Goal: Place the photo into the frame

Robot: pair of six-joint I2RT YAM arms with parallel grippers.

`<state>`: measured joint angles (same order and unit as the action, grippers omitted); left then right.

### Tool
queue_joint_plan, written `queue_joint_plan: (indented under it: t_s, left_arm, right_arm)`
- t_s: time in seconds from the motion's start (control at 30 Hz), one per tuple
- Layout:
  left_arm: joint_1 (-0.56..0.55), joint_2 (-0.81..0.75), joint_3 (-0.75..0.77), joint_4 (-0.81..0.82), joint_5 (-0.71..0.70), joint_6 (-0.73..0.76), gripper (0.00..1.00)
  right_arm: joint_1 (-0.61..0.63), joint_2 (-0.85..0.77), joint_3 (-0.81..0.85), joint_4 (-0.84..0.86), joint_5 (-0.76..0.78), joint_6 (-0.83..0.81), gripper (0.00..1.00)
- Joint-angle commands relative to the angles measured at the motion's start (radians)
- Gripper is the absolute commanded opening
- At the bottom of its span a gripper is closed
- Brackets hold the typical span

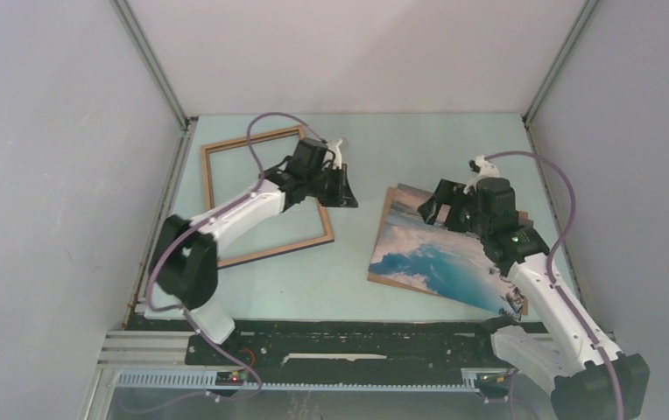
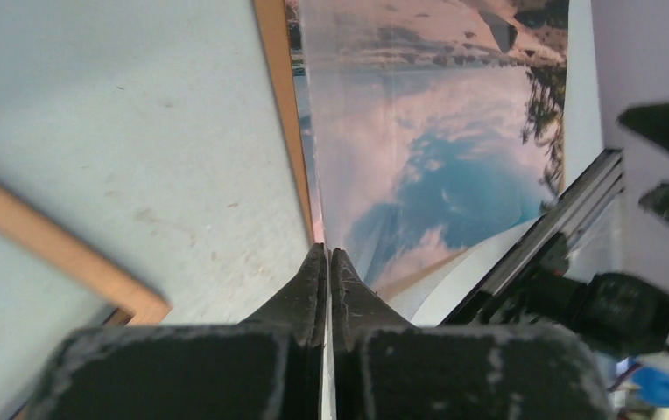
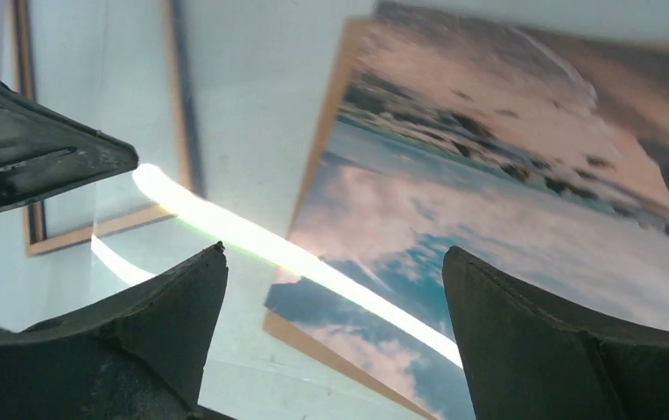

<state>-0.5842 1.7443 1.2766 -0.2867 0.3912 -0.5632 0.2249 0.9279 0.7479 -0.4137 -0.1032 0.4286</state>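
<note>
The frame (image 1: pixel 252 138) lies flat at the back left, brown wood face up; it also shows in the left wrist view (image 2: pixel 51 249) and the right wrist view (image 3: pixel 77 236). The photo (image 1: pixel 427 262) lies picture side up at the right, with blue sea and clouds (image 2: pixel 454 166) (image 3: pixel 506 157). My left gripper (image 1: pixel 348 199) (image 2: pixel 328 254) is at the frame's right rail, shut on a thin clear sheet seen edge-on, whose glare (image 3: pixel 226 229) crosses the right wrist view. My right gripper (image 1: pixel 443 213) (image 3: pixel 334 249) is open and empty above the photo's far left part.
Grey enclosure walls stand on three sides. A black and aluminium rail (image 1: pixel 348 346) runs along the near edge by the arm bases. Purple cables (image 1: pixel 567 201) loop over both arms. Bare table (image 1: pixel 348 262) lies between frame and photo.
</note>
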Motion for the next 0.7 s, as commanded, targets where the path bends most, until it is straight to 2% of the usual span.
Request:
queue_joint_plan:
  t_s: [0.0, 0.07, 0.3, 0.53, 0.67]
  left_arm:
    - [0.005, -0.236, 0.046, -0.216, -0.055, 0.362, 0.00]
    - [0.005, -0.331, 0.017, -0.246, -0.080, 0.434, 0.00]
    - [0.010, -0.610, -0.028, -0.331, -0.181, 0.618, 0.00]
    - [0.012, -0.726, -0.029, -0.370, -0.128, 0.753, 0.00]
    - [0.011, -0.759, -0.020, -0.387, -0.085, 0.823, 0.00]
  right_arm:
    - [0.087, 0.047, 0.134, 0.023, -0.018, -0.133, 1.00]
    - [0.116, 0.074, 0.199, 0.053, -0.052, -0.178, 1.00]
    - [0.095, 0.155, 0.354, 0.153, -0.360, -0.345, 1.00]
    - [-0.001, 0.170, 0.344, 0.199, -0.620, -0.558, 0.98]
    - [-0.060, 0.181, 0.325, 0.282, -0.756, -0.550, 0.98]
